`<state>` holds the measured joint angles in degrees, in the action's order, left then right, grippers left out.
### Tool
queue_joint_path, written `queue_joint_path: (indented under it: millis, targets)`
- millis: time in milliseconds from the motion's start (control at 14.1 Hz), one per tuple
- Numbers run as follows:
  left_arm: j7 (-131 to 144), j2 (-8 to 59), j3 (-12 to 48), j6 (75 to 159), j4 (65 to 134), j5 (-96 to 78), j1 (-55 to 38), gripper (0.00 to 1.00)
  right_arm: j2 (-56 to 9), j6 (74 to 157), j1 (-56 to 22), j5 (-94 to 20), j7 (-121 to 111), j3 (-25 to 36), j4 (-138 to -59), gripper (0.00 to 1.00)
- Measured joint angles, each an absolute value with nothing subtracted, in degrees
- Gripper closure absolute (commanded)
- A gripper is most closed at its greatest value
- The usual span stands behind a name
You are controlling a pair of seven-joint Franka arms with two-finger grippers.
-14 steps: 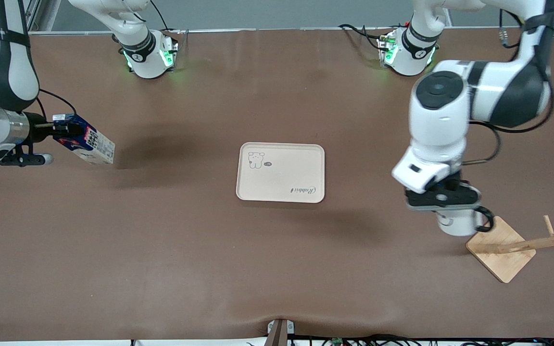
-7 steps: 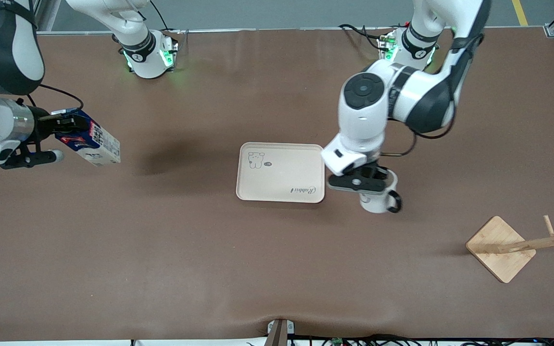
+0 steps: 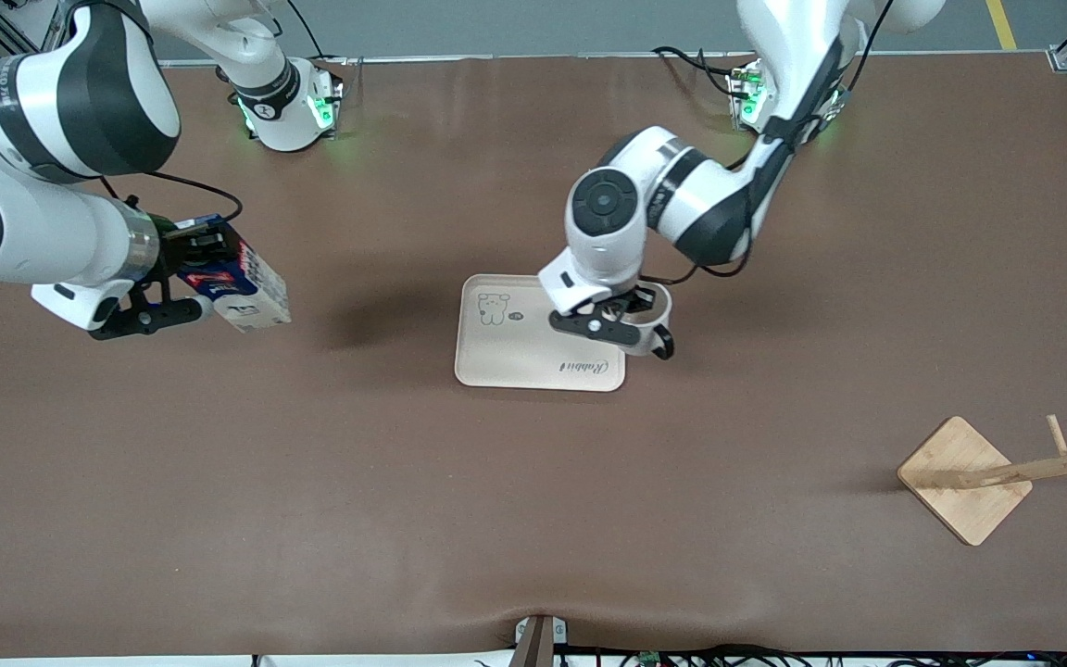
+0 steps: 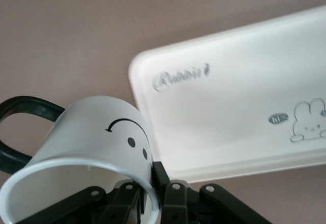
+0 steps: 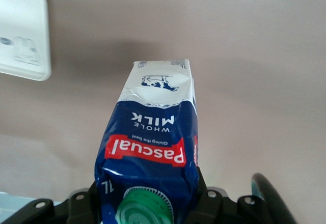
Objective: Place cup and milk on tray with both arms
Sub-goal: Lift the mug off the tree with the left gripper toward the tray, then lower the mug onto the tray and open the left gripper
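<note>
Two arms: both are out over the table (image 3: 330, 519), each carrying one of the task's things.
Left gripper (image 3: 621, 320): clamped on the rim of the cup (image 3: 652, 320), one finger inside the mouth and one outside (the left wrist view shows the wall pinched between them); it hangs over the edge of the tray (image 3: 515, 366) that faces the left arm's end of the table.
Cup: white, with a black smiley on its side and a black loop handle (image 3: 664, 347); it is held up in the air, tilted, and overhangs the tray's edge.
Cup in the left wrist view: the cup (image 4: 97, 142) shows its open mouth toward the camera, with the tray (image 4: 244, 107) below it and the word "Rabbit" close to the cup.
Right gripper (image 3: 205, 255): closed on the cap end of the milk (image 3: 242, 287), over bare table toward the right arm's end, well apart from the tray.
Milk: dark blue and white carton, carried tipped over, its base pointing toward the tray.
Milk in the right wrist view: the milk (image 5: 153, 152) shows its green screw cap (image 5: 143, 210) nearest the camera and a red label; a corner of the tray (image 5: 25, 35) lies off to one side.
Tray: cream, flat on the table near its middle, bear drawing and script word showing, nothing resting on it.
Wooden stand (image 3: 983, 477): square base with a pegged post, near the left arm's end of the table and nearer the front camera than the tray.
</note>
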<state>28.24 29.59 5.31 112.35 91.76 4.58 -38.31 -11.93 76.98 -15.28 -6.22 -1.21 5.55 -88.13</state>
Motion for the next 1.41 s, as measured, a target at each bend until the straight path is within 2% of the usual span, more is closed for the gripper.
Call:
queue_joint_path:
  millis: [212, 424, 919, 990, 1061, 1414]
  targets:
    - [29.2, 33.1, 5.4, 112.7, 91.6, 3.9, -40.7, 1.0, -13.4, 77.0, -15.8, -9.1, 0.4, 5.6, -87.3, 1.0]
    - [28.9, 35.7, 5.3, 115.7, 91.5, 2.2, -40.4, 1.0, -14.5, 77.1, -19.5, -9.6, 5.6, 5.5, -86.0, 1.0]
    - [27.6, 38.0, 5.3, 117.0, 91.3, -4.9, -40.3, 1.0, -19.2, 77.3, -27.8, -9.6, 16.4, 5.5, -80.4, 1.0]
    - [27.1, 38.2, 5.2, 117.1, 91.3, -6.1, -40.3, 0.65, -19.5, 77.3, -28.0, -9.6, 16.7, 5.5, -80.2, 1.0]
    - [26.9, 38.4, 5.2, 117.4, 91.3, -6.7, -40.3, 0.01, -19.7, 77.3, -28.0, -9.6, 17.3, 5.5, -80.1, 1.0]
    - [25.2, 38.4, 5.0, 117.9, 90.0, -6.8, -39.7, 0.0, -19.8, 77.7, -28.2, -9.6, 18.3, 5.5, -80.0, 1.0]
